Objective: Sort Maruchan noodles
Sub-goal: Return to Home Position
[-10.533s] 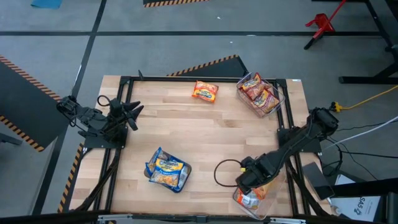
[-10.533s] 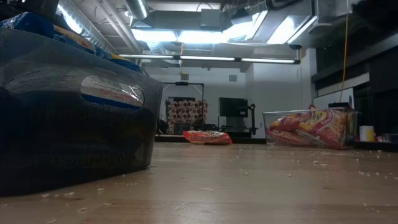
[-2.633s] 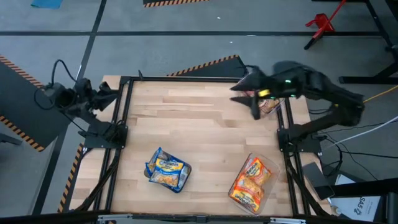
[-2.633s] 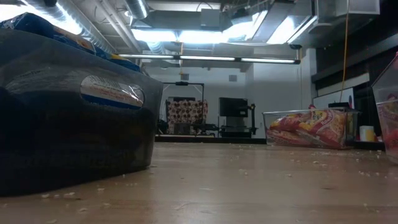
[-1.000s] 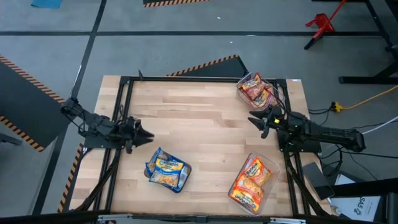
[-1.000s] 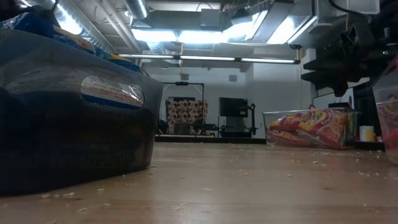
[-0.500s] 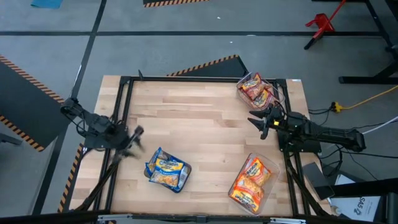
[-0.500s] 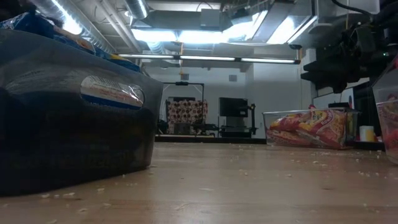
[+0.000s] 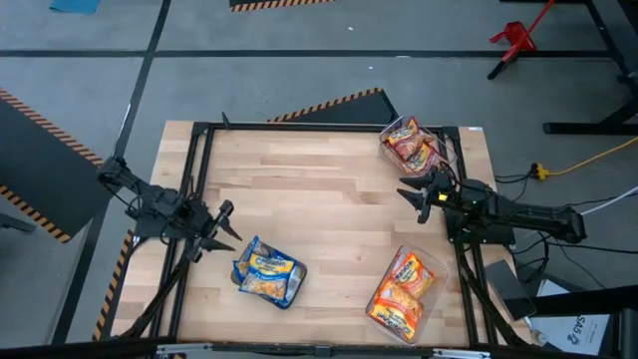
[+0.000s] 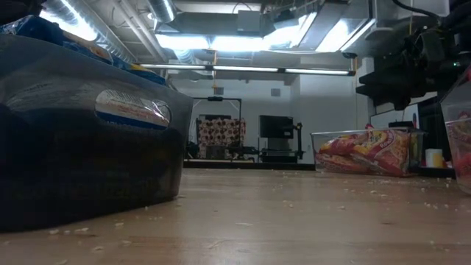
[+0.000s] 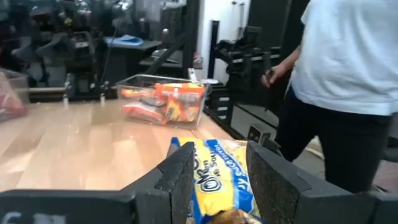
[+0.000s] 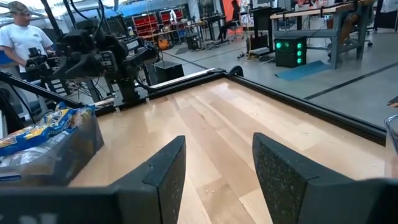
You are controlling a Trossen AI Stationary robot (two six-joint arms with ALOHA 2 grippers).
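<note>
I am holding my left gripper [image 9: 227, 227] over the left edge of the pale wooden plank table [image 9: 319, 189]. Its two dark fingers [image 11: 180, 177] are parted partway and are pinching nothing. Just to its right the dark grey plastic tray [image 10: 88, 162] is lying, and the blue-yellow crinkly plastic noodle packets [image 9: 269, 271] are resting in a loose heap inside it. The tray is standing between this gripper and the near clear plastic bin [image 11: 134, 87], which is sitting at the near right corner and is holding the orange-red glossy noodle packets [image 9: 401, 289]. A person in a white shirt and dark trousers [image 11: 348, 93] is standing beyond the table.

My right gripper [image 9: 409, 189] is hanging at the right edge, between the two bins, with its flat matt fingers [image 12: 165, 171] also parted and empty. The far clear plastic bin [image 9: 449, 160], a straight-walled box at the far right corner, is carrying the dark red noodle packets [image 9: 411, 145]. Small pale crumbs [image 10: 243, 224] are lying on the wood.
</note>
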